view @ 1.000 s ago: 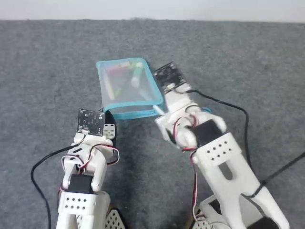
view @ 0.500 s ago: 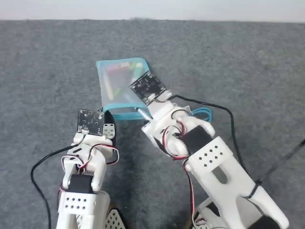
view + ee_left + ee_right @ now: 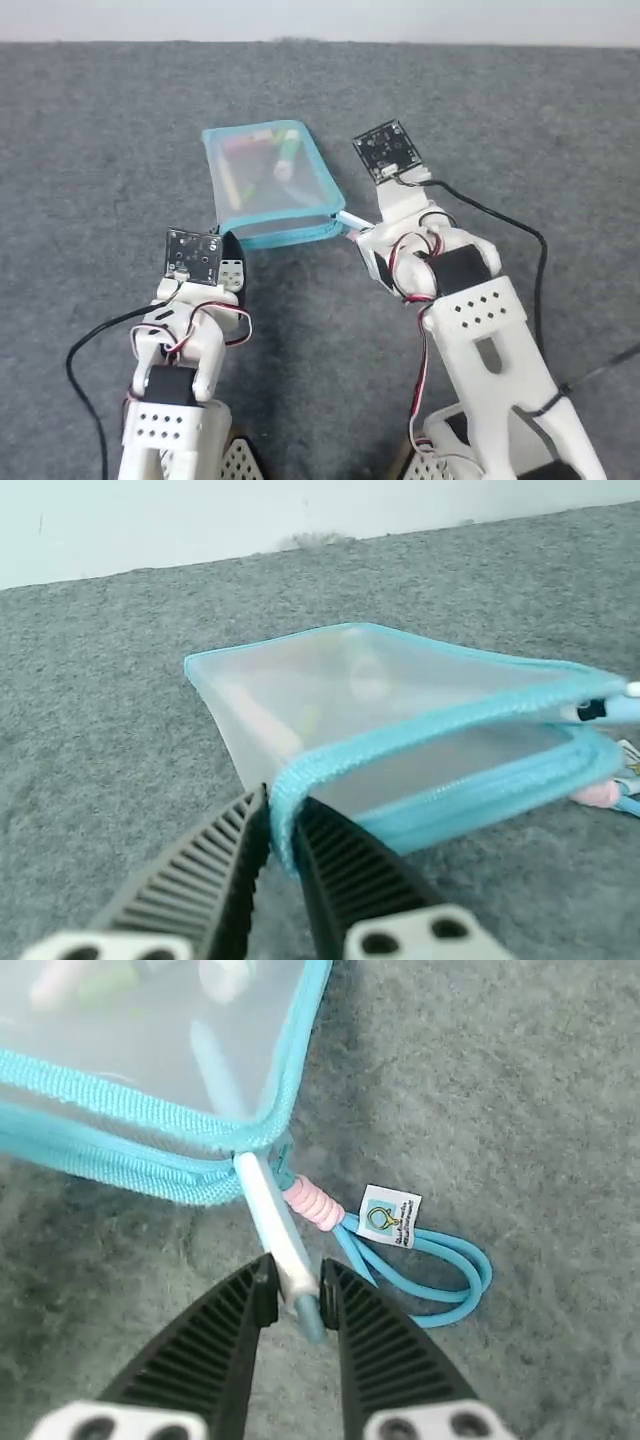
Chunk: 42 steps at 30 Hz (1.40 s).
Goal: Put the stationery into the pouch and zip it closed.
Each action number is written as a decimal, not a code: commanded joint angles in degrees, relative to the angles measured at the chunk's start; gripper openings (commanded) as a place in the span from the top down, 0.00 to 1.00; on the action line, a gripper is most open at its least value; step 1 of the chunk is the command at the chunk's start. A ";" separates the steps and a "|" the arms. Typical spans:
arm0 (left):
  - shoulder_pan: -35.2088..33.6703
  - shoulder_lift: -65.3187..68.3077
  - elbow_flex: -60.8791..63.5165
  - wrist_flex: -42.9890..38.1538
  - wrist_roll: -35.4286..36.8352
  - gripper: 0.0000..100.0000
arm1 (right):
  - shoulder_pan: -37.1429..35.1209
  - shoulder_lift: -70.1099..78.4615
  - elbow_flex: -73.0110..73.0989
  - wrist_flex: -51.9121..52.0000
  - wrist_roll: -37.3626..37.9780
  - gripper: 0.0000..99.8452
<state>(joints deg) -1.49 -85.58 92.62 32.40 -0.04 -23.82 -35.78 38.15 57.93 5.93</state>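
Turquoise-trimmed and see-through, the pouch [image 3: 270, 185] lies on the grey desk [image 3: 120, 120] with most of the stationery [image 3: 285, 160] inside. The right claw [image 3: 297, 1270], clenched on a white and blue pen, was halfway along the mouth half a second ago and has swung back to the pouch's right corner. The zip bands look parted, so closing probably remains to be done. The left claw [image 3: 282, 802] pinches the opposite corner's edge. Whether any teeth mesh is hard to make out.
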 commanded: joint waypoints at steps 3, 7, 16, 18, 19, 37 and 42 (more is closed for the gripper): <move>0.18 -1.05 -0.84 -2.29 0.79 0.99 | -0.84 -5.49 -0.26 1.10 -2.11 0.99; 0.18 -1.05 -0.92 -2.29 0.79 0.99 | -10.68 -13.23 0.62 2.42 0.88 0.99; 0.09 -1.05 -0.84 -2.29 0.79 0.99 | -17.98 -9.54 6.68 -4.53 6.15 0.99; 0.09 -1.05 -0.84 -2.29 0.79 0.99 | -19.47 -7.08 6.59 -6.02 6.33 0.99; 0.09 -1.05 -0.75 -2.29 0.79 0.99 | -19.91 -5.76 6.59 -7.16 6.33 0.99; 0.09 -1.05 -0.75 -2.37 0.70 0.99 | 4.00 -18.07 3.78 3.74 3.60 0.99; 0.18 -1.05 -0.75 -2.37 0.70 0.99 | 3.74 -18.24 4.75 5.32 4.84 0.99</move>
<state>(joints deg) -1.58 -85.58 92.62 32.40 -0.04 -19.43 -51.69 45.36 62.68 10.51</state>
